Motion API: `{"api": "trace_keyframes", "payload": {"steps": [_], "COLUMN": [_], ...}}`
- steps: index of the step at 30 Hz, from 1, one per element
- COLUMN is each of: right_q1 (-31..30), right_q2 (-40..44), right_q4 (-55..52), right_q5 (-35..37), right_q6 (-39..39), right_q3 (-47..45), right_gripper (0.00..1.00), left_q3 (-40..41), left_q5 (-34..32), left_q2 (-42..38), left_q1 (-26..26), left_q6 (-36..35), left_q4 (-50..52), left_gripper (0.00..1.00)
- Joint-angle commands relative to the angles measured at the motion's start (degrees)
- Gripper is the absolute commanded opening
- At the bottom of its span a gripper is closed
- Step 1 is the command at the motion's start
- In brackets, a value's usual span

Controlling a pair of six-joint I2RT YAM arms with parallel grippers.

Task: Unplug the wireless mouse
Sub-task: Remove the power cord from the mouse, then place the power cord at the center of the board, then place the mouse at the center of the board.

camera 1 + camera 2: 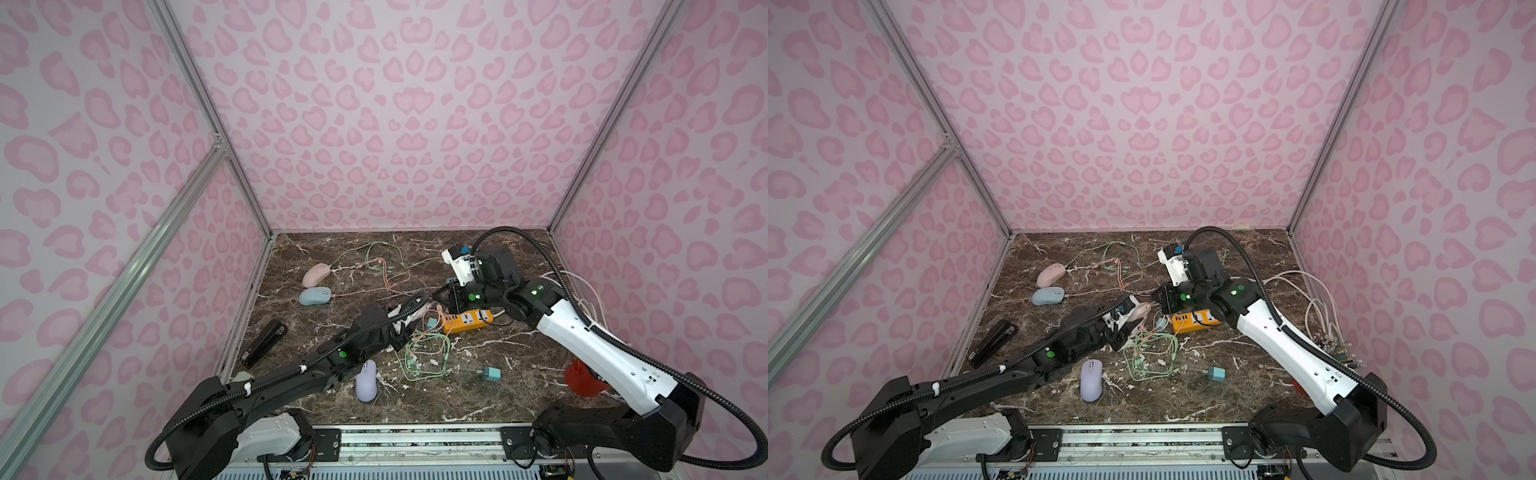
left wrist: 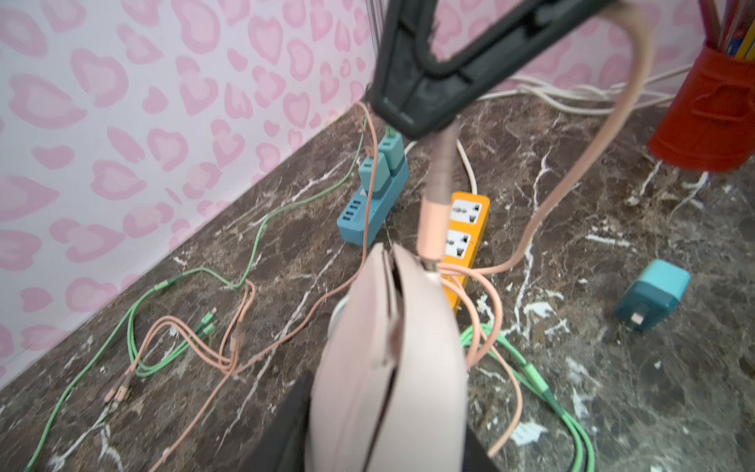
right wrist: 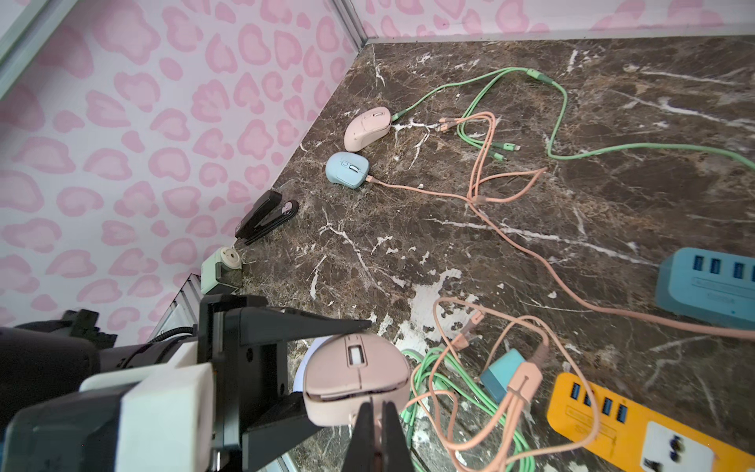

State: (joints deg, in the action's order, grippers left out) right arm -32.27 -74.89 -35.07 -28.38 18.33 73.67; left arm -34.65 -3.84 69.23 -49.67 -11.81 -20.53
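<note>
Right wrist view — left gripper (image 3: 337, 367) clasps pink mouse (image 3: 359, 380) — right gripper (image 3: 378, 421) pinches its cable (image 2: 443, 163).

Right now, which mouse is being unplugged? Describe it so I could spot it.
On the dark marble table, look near the middle, beside the orange power strip. The left claw grips a pink mouse with a pink cable at its nose. The other pink mouse lies ungripped farther back, on a green cable.
</note>
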Motion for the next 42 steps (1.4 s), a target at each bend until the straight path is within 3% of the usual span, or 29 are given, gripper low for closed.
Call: {"api": "trace_keyframes", "payload": {"steps": [1,11,14,19,21,23,24,27,29,36,42], "right_q1": [3.25,3.47,1.73,-6.96,-7.59,-7.30,-6.88,-4.99,-4.40,-3.18,0.26], "right_q2": [-0.06,-2.09,-2.81,-8.89,-11.15,-10.77,-9.73,-7.02,-5.70,0.11,5.84], "right_q4": [1.20,4.05,7.91,14.60,13.17,13.07,13.90,14.79,15.14,17.86,18.66], "right_q5": [3.45,1.26,0.55,1.26,0.20,2.74,4.12,5.52,6.75,7.90,5.79], "right_q6": [-2.42,-1.73,0.26,2.67,1.91,1.28,1.18,0.94,0.53,-0.69,-1.89], "right_q3": [4.81,5.78,1.49,-2.99,-1.84,-2.23,-3.14,-5.39,-7.23,-15.60,-20.44], "right_gripper": [0.00,0.00,0.00,0.00,0.27,0.44,0.49,0.51,0.51,0.52,0.51], "left_q3": [3.18,6.11,4.50,3.26,2.57,0.62,-1.04,-6.69,-11.41,-26.53,-33.34], "left_q5": [-6.08,-9.65,-18.57,-32.46,-33.95,-34.66,-35.10,-38.67,-46.78,-47.59,-45.06], "left_q2": [-0.07,-3.90,-4.87,-7.86,-8.64,-8.06,-6.96,-0.88,3.71,21.63,37.20], "left_q1": [0.53,2.21,2.69,3.91,4.21,4.24,4.23,4.14,4.22,4.76,2.02], "left_q6": [1.63,4.61,7.76,16.27,18.35,20.03,20.87,25.24,38.17,70.83,84.42], "left_q4": [7.81,10.75,15.35,24.64,28.36,32.94,35.53,45.30,56.63,90.54,104.83], "left_gripper": [0.02,0.02,0.02,0.02,0.02,0.02,0.02,0.01,0.00,0.00,0.01]}}
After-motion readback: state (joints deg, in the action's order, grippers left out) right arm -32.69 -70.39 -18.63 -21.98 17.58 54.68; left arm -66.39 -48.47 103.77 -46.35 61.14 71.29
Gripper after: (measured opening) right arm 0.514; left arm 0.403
